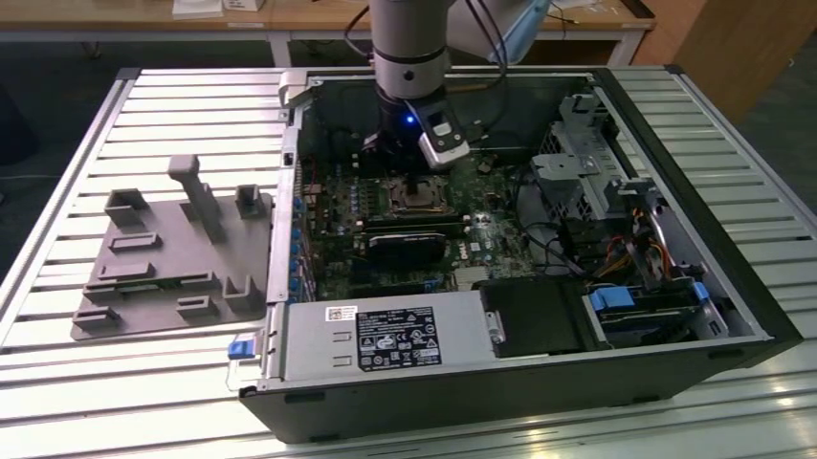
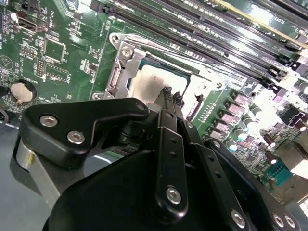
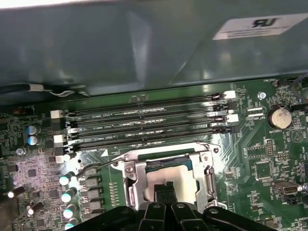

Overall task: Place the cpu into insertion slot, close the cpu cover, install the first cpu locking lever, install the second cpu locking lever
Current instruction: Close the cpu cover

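My black claw (image 3: 165, 186) has its two thin fingers pressed together and grips nothing. The tips are over the dull silver square cpu (image 3: 180, 179); I cannot tell whether they touch it. The cpu lies in the small square insertion slot (image 1: 416, 197), and the thin silvery cpu cover (image 3: 133, 185) lies flat around it. Farther off run long black memory slots (image 3: 144, 120), then the grey metal case wall (image 3: 144, 48).

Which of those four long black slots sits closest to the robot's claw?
The memory slot running right alongside the silvery cpu cover, where the gripper hangs; the other three lie beyond it, farther off.
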Robot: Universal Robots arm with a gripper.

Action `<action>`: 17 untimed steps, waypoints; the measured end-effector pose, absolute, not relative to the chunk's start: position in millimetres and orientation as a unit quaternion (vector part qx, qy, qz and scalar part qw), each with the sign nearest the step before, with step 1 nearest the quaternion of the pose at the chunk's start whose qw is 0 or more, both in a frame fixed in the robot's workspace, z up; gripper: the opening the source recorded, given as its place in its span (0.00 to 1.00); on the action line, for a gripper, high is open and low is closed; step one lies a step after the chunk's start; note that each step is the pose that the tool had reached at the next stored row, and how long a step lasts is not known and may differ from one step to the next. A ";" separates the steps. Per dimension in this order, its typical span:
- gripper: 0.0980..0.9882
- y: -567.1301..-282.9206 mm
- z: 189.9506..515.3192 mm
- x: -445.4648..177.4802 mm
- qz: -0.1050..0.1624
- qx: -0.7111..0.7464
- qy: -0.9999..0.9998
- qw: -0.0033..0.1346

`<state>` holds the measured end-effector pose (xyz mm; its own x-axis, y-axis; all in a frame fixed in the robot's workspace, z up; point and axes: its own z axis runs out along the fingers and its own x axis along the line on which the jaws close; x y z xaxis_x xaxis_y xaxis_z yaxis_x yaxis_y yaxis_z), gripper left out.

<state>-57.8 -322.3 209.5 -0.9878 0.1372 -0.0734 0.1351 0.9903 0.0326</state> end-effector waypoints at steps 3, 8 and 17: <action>0.00 -322.4 208.8 -63.4 0.014 0.068 0.997 0.042; 0.00 -322.3 207.1 -73.2 0.014 0.068 0.996 0.049; 0.00 -321.6 204.6 -81.0 0.014 0.068 0.996 0.053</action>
<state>-81.0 -321.6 204.6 -0.9852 0.1371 -0.1032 0.1341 0.9903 0.0359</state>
